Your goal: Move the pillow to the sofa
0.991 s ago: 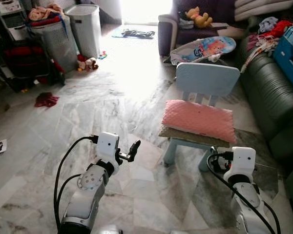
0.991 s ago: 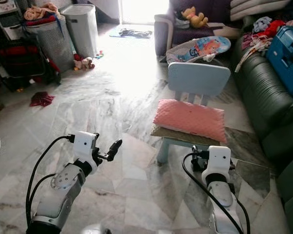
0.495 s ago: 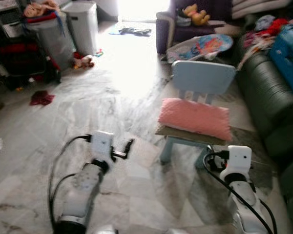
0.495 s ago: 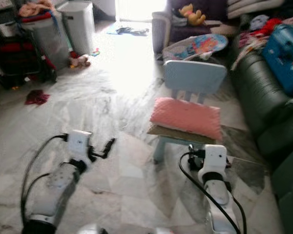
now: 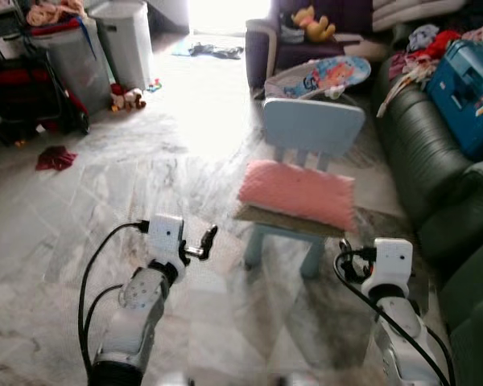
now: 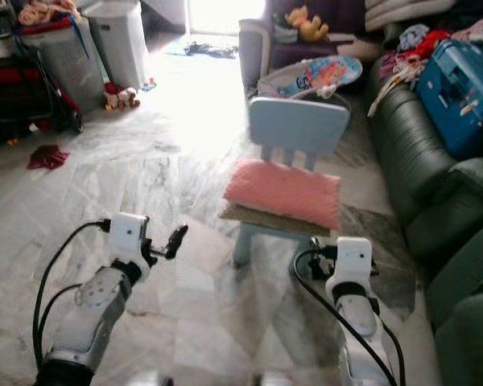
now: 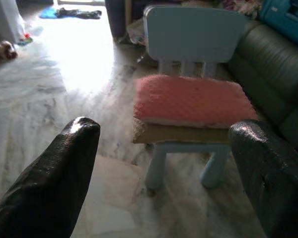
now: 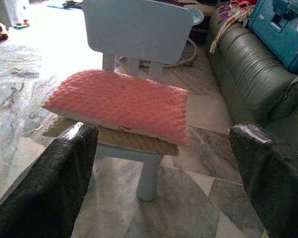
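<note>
A pink pillow (image 5: 298, 193) lies on a flat brown mat on the seat of a small light-blue chair (image 5: 312, 125), in front of me and slightly right. The dark green sofa (image 5: 431, 157) runs along the right side, just past the chair. My left gripper (image 5: 208, 240) hovers open over the floor, left of the chair and short of it. In the left wrist view, its black fingers (image 7: 64, 163) stand wide apart, framing the pillow (image 7: 191, 99). My right gripper (image 8: 161, 133) is open too, facing the pillow (image 8: 121, 101) from close by; its white wrist block (image 5: 389, 261) sits below the chair's right side.
A blue case (image 5: 471, 92) and loose clothes lie on the sofa. A baby bouncer (image 5: 322, 76) and a purple armchair with a yellow teddy (image 5: 310, 20) stand behind the chair. Laundry bins (image 5: 72, 52) are at the far left, with a red cloth (image 5: 55, 157) on the marble floor.
The camera has moved, so the chair and pillow now sit further left in the picture and the sofa shows more. Both arms have moved too, grippers still open.
</note>
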`<state>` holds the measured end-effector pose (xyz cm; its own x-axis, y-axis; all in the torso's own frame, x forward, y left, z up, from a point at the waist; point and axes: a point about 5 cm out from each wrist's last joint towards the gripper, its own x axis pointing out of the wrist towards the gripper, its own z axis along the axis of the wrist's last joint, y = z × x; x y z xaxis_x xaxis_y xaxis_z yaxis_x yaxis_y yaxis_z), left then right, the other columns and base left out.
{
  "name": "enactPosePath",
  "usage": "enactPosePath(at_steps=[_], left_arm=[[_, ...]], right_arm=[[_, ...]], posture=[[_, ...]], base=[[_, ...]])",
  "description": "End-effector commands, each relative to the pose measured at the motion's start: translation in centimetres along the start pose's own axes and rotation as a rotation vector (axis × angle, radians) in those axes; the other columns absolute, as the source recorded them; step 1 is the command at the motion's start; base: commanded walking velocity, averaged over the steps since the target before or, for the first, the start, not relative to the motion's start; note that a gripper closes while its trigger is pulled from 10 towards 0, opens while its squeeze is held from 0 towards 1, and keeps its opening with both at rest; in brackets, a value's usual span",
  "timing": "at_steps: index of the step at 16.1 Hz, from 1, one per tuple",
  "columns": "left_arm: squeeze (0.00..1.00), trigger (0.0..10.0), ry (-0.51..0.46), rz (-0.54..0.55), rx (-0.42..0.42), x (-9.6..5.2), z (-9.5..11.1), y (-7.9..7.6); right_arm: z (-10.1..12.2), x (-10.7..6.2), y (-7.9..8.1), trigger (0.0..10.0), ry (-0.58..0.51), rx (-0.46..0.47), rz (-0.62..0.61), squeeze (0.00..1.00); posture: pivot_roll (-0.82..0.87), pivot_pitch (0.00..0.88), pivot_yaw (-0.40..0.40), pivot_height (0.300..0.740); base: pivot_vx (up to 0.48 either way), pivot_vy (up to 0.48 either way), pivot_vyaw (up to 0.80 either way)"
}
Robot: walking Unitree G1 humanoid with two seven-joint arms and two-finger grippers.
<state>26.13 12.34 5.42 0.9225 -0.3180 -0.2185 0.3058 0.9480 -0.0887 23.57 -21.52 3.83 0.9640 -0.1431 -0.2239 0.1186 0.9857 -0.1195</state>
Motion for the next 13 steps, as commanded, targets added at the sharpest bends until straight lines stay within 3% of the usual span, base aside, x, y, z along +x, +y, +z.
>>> enactPosePath(at_steps=[1,3,8,9,10,11,13], left_arm=[[0.00,10.0,-0.002,-0.019,0.001,0.3,0.1,-0.6],[0.00,10.0,0.000,-0.006,0.006,0.4,0.2,-0.5],[0.00,10.0,-0.034,0.109,-0.075,0.6,0.6,0.3],[0.00,10.0,-0.041,0.114,-0.069,0.5,0.7,0.5],[0.00,10.0,-0.057,0.051,-0.097,0.5,0.8,0.3],[0.00,10.0,-0.052,0.090,-0.029,0.5,0.8,0.9],[0.00,10.0,-0.047,0.117,0.007,0.5,0.7,1.2]], right_arm=[[-0.1,-0.1,-0.7,10.0,0.003,-0.013,-0.022,0.00],[0.0,-0.1,-0.9,10.0,0.001,-0.017,-0.030,0.00],[0.0,-0.1,-1.0,10.0,-0.001,-0.021,-0.034,0.00],[0.0,-0.1,-1.0,10.0,-0.001,-0.018,-0.032,0.00],[0.0,-0.1,-1.0,10.0,-0.001,-0.016,-0.031,0.00],[0.1,0.0,-1.0,10.0,-0.002,-0.011,-0.026,0.00],[0.2,0.2,-1.0,10.0,-0.003,-0.008,-0.021,0.00]], posture=[[-0.03,0.000,0.000,0.740],[-0.03,0.000,-0.001,0.740],[-0.03,0.000,-0.001,0.740],[-0.03,0.000,-0.001,0.740],[-0.03,0.000,-0.001,0.740],[-0.03,0.000,-0.002,0.740],[-0.03,0.000,-0.008,0.740]], base=[[0.000,-0.431,0.00],[0.000,-0.411,0.00],[0.000,0.000,0.00],[0.000,0.000,0.00],[0.000,0.000,0.00],[0.000,0.000,0.00],[0.000,0.000,0.00]])
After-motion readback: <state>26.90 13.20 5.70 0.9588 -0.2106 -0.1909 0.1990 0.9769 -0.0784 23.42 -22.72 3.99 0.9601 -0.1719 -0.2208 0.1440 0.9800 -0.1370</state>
